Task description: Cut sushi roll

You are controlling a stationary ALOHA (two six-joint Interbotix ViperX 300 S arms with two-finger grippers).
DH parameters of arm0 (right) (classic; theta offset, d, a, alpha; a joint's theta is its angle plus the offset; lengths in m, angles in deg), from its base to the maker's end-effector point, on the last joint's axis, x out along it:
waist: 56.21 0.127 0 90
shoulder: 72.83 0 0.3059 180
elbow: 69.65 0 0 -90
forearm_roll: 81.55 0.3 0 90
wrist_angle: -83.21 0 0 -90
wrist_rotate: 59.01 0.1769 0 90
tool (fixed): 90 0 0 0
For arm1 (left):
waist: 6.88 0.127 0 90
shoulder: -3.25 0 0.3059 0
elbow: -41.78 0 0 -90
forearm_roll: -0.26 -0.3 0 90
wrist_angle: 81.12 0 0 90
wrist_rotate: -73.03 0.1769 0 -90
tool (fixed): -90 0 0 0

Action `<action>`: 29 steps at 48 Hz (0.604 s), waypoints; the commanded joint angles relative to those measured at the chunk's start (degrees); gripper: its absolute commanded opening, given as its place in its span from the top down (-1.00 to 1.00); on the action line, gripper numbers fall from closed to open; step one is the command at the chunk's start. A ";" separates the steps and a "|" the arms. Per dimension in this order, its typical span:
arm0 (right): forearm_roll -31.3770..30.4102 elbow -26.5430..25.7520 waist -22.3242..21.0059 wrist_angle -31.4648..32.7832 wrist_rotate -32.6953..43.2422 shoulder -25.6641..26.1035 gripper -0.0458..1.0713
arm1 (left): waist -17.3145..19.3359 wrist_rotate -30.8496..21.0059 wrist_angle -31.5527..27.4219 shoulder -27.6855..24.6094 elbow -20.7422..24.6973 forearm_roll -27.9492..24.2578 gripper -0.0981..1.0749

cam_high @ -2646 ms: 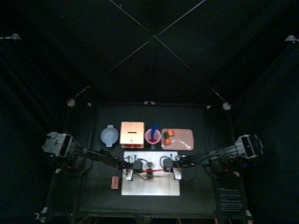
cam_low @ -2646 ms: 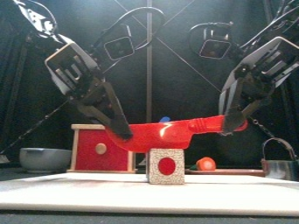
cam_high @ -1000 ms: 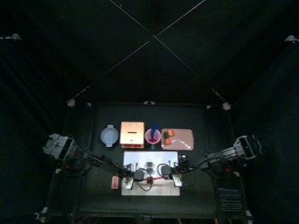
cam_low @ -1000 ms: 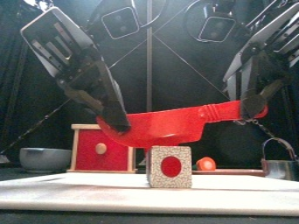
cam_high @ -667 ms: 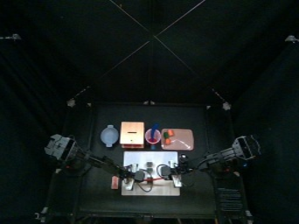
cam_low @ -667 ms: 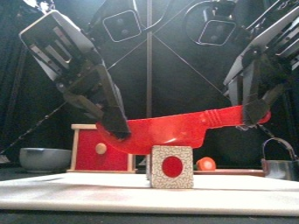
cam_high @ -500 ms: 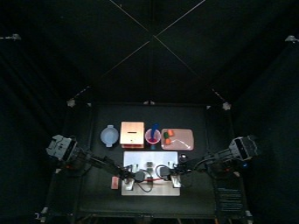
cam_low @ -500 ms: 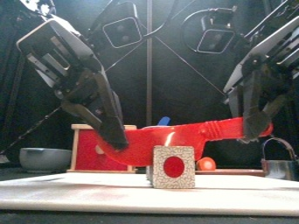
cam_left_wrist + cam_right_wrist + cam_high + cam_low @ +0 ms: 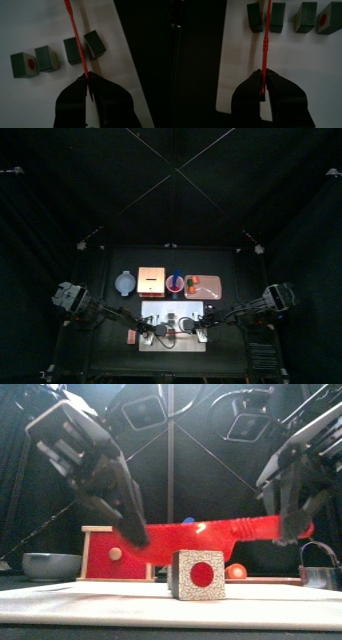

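Observation:
The sushi roll lies as several dark slices [image 9: 72,51] with red centres on the white board [image 9: 40,30]. In the front view the nearest slice [image 9: 198,574] stands upright, its red centre facing the camera. A red knife [image 9: 201,536] hangs level just behind and above it. My left gripper [image 9: 134,539] is shut on the blade end and my right gripper [image 9: 285,534] is shut on the handle end. Seen edge-on from the left wrist, the knife [image 9: 77,35] runs between two neighbouring slices. The right wrist view shows the knife [image 9: 266,35] beside a slice [image 9: 256,17].
Behind the white board [image 9: 174,340] stand a metal bowl [image 9: 124,283], a wooden box [image 9: 151,280], a pink bowl [image 9: 178,281] and a tray [image 9: 203,282]. A small reddish-brown block [image 9: 132,335] lies left of the board. A metal cup [image 9: 318,574] stands at the right.
The knife has stayed at about the same height. Both grippers keep their hold on it. The nearest slice has moved towards the front camera.

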 commanded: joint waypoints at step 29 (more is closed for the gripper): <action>9.40 6.77 -3.96 10.28 0.35 22.94 0.21 | 6.50 0.09 20.65 3.34 -0.18 -1.32 -0.84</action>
